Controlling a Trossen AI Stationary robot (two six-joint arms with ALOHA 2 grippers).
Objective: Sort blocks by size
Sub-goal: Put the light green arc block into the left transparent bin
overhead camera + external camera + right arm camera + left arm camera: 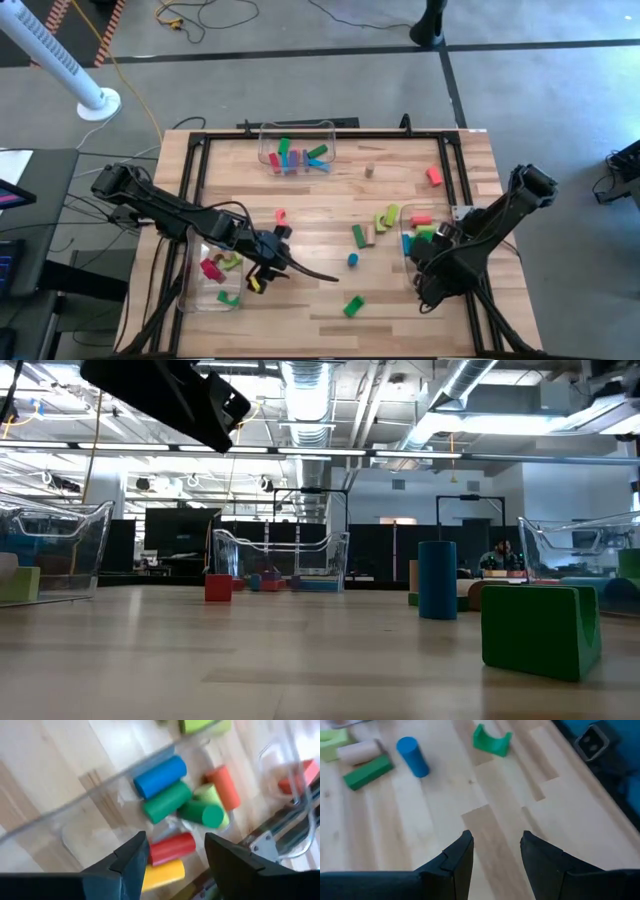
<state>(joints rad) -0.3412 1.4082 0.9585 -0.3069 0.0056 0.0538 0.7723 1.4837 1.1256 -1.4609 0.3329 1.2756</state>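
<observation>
So the left gripper [275, 262] is open and empty, with the blue cylinder [352, 260] off toward the right arm's side.

pale wood table [330, 200], clear plastic bins [297, 131]

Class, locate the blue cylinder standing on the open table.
In the high view, the blue cylinder stands right of centre, just below the green bar, above the green arch.
</observation>
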